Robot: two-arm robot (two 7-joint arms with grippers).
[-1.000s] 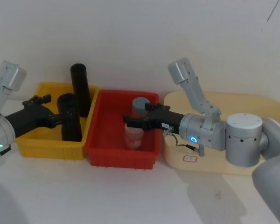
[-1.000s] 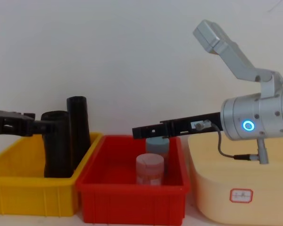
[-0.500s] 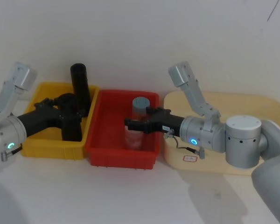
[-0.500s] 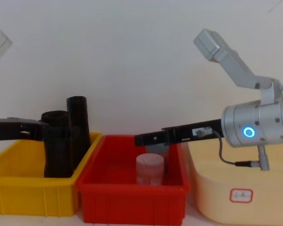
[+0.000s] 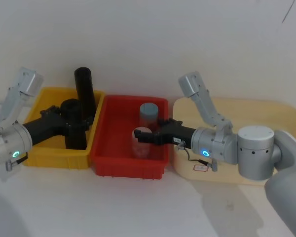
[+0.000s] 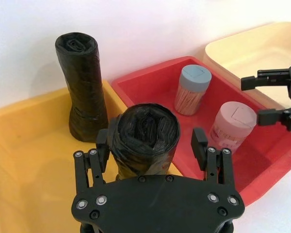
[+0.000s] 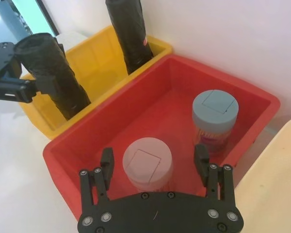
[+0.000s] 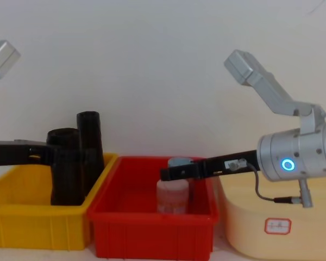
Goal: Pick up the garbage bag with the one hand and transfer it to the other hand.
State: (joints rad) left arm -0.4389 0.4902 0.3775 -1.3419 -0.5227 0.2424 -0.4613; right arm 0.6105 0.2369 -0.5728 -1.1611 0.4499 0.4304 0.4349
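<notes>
The garbage bag (image 5: 75, 129), a thick black roll, stands upright in the yellow bin (image 5: 44, 154). My left gripper (image 5: 69, 120), on the green-ringed arm, reaches in from the left with its open fingers on either side of the roll's upper part. In the left wrist view the garbage bag (image 6: 143, 141) sits between the fingers of the left gripper (image 6: 151, 144); one finger is close against it and the other stands apart. My right gripper (image 5: 142, 136), on the blue-ringed arm, hangs open low over the red bin, just above a pink-lidded jar (image 7: 147, 162).
A slimmer, taller black tube (image 5: 84, 96) stands behind the roll in the yellow bin. The red bin (image 5: 128, 167) holds the pink-lidded jar and a blue-lidded jar (image 5: 149, 111). A cream tray (image 5: 266, 111) lies at the right under the right arm.
My left gripper has pushed forward so its fingers now straddle the roll. My right gripper has dropped lower into the red bin, down to the pink-lidded jar.
</notes>
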